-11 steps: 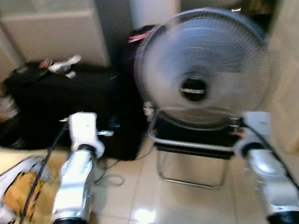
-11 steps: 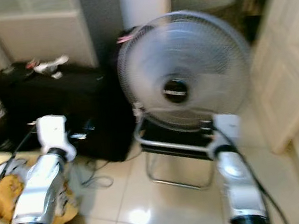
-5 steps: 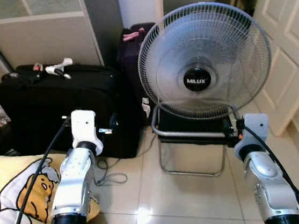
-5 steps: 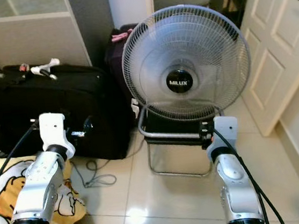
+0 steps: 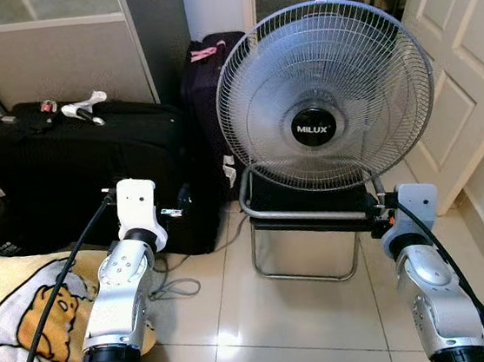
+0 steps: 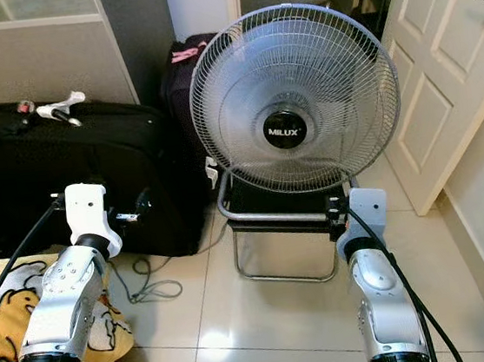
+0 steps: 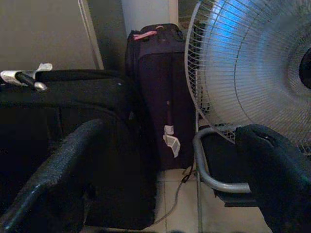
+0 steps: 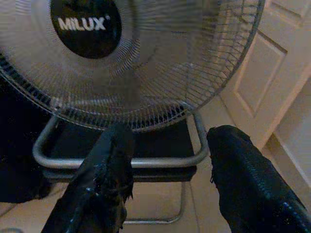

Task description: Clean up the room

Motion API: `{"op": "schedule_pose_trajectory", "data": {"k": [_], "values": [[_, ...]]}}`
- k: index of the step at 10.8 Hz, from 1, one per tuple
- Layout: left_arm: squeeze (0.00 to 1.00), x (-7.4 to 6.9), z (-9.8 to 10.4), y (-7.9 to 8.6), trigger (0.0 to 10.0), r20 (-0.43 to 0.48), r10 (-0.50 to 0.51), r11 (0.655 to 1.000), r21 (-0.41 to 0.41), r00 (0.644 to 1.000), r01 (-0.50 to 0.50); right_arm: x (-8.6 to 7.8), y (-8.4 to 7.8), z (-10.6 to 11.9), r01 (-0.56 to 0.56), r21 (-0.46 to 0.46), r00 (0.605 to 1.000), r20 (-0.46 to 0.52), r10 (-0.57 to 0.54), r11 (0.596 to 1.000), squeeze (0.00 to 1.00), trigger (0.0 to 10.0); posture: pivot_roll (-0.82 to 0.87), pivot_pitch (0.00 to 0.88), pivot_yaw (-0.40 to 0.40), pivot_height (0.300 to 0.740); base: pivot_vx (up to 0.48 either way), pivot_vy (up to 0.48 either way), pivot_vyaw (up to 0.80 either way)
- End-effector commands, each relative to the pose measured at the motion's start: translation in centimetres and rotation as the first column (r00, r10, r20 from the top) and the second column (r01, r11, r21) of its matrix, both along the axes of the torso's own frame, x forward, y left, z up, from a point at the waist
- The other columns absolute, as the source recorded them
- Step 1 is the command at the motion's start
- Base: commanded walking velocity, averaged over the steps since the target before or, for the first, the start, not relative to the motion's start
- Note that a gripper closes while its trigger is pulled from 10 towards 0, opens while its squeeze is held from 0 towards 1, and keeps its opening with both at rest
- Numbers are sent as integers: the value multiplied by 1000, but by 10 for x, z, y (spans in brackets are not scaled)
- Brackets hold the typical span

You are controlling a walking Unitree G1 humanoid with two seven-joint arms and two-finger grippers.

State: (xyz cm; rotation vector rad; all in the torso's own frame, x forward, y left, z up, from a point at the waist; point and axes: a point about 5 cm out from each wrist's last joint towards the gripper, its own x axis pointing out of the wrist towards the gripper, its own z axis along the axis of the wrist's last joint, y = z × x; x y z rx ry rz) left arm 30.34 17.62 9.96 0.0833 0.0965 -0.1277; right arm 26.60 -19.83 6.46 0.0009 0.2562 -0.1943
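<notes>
A large grey fan [image 5: 324, 93] marked MILUX fills the upper centre of the head view, perched on a black chair [image 5: 304, 226] with a metal tube frame on the tiled floor [image 5: 294, 332]. The right claw [image 8: 167, 160] hangs spread just before the chair's front rail, and the left claw [image 7: 160, 170] is spread wide too, facing a black suitcase [image 5: 84, 177] at centre left. A purple suitcase [image 5: 206, 98] stands upright behind them, a white door [image 5: 464, 59] lies at right, and a yellow cartoon blanket [image 5: 31, 327] sits lower left.

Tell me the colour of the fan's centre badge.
Black with white MILUX lettering, clearest in the right wrist view.
</notes>
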Motion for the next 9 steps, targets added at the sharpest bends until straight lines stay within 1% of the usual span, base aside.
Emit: {"op": "schedule_pose_trajectory", "data": {"k": [1, 9], "values": [[0, 3, 3, 0, 10000, 11, -6, 1000, 5, 1000, 6, 3, 1, 2, 4, 2, 1000, -3, -4, 1000, 0, 10000, -18, 0, 57, 740, 0, 0, 0], [0, 3, 3, 0, 10000, 11, -6, 1000, 5, 1000, 6, 3, 1, 2, 4, 2, 1000, -3, -4, 1000, 0, 10000, -18, 0, 57, 740, 0, 0, 0]]}}
